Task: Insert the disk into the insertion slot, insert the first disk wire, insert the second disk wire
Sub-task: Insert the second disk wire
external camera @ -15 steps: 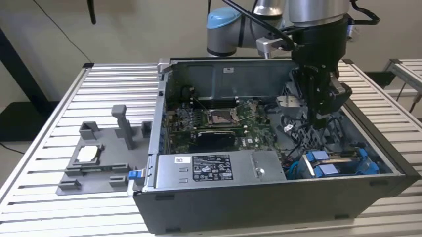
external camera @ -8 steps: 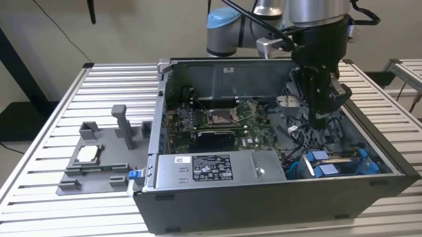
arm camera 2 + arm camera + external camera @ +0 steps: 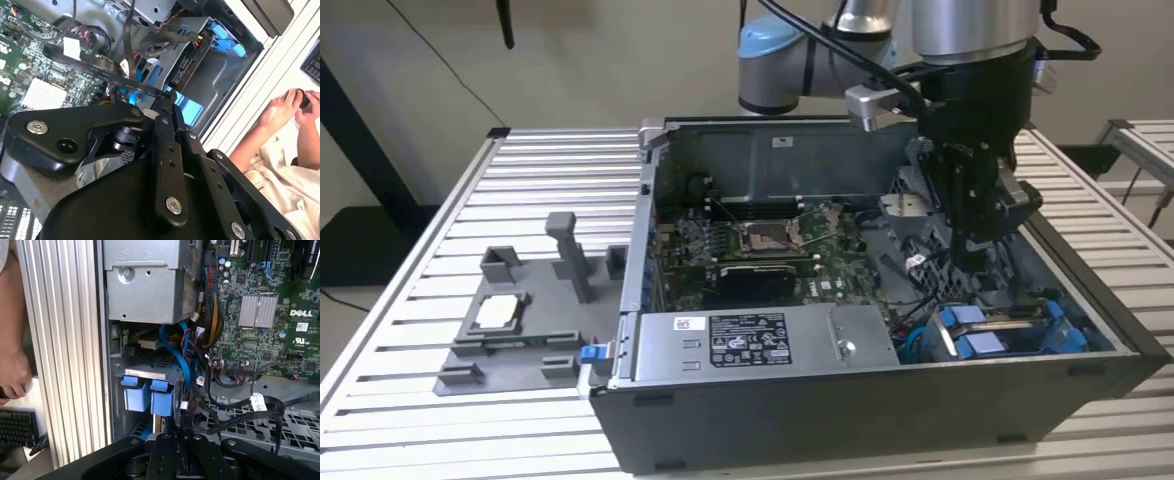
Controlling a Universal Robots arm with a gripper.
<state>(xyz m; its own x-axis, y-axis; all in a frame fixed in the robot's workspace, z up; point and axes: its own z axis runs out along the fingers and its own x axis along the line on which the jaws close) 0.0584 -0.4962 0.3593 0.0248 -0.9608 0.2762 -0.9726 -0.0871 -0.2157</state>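
Disk (image 3: 1007,330): silver-grey, in blue frame with blue end tabs, seated flat inside slot. Slot (image 3: 1107,345): grey metal cage in dark case's front corner, exterior view's right, below power supply in first wrist view.

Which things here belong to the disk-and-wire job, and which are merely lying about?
Belonging to the job:
the disk, seated in the insertion slot
the black wire
the gripper

Lying about:
the power supply box
the grey fixture
the keyboard
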